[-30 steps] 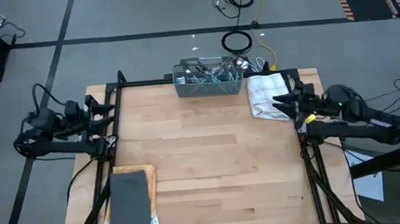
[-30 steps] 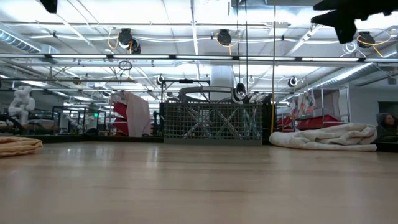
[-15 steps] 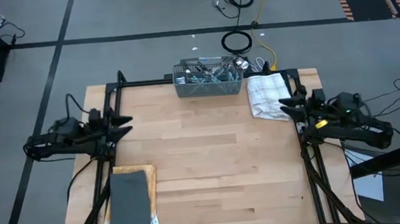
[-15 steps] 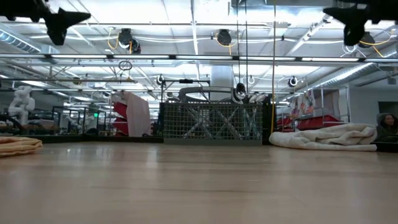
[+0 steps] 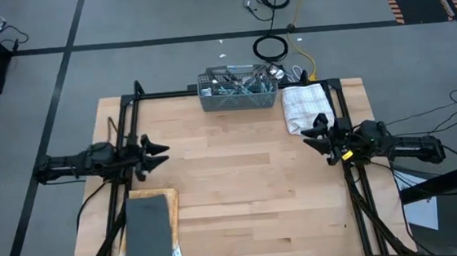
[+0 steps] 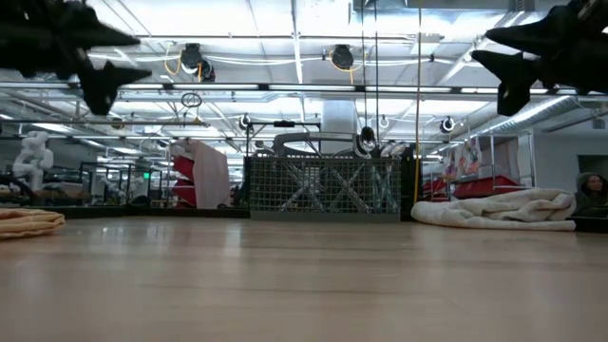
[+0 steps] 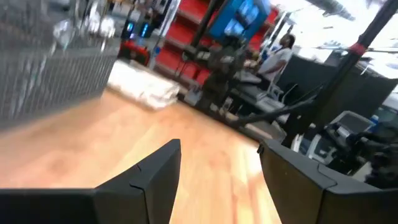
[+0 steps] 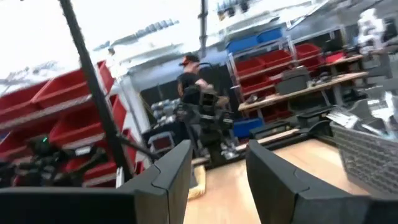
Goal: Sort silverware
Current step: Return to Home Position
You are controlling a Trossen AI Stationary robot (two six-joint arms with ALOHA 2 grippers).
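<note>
Well apart from both pincers, at the far edge of the table (image 5: 241, 188), the silverware (image 5: 239, 81) is seen gathered inside the grey wire-mesh basket (image 5: 239, 102). The pieces are packed close together, so forks, spoons and knives cannot be told from each other.

The left pincer (image 5: 162, 150) is held over the left border of the table, with its tips turned toward the middle. Its two fingers are about half open and nothing is held between them; this is confirmed in the left wrist view, where only bare wood is seen in the gap of the left pincer (image 7: 219, 147). From this pincer, the basket (image 7: 50, 62) is placed far ahead and to one side. A white folded towel (image 7: 140, 87) is seen beyond it, and a person (image 7: 281, 51) is visible in the room behind.

The right pincer (image 5: 315, 137) is held over the right border of the table, facing the left one across the wood. Its fingers are also parted and empty, as is shown in the right wrist view (image 8: 219, 149). The towel (image 5: 304, 107) is found near this pincer, between it and the basket. A person (image 8: 189, 81) is seen standing far behind.

In the low view, both the left pincer (image 6: 128, 57) and the right pincer (image 6: 496, 52) are kept high above the table top, and nothing is touched by them. Near the left pincer, toward the near edge, a dark grey flat pad (image 5: 150, 230) is laid.
</note>
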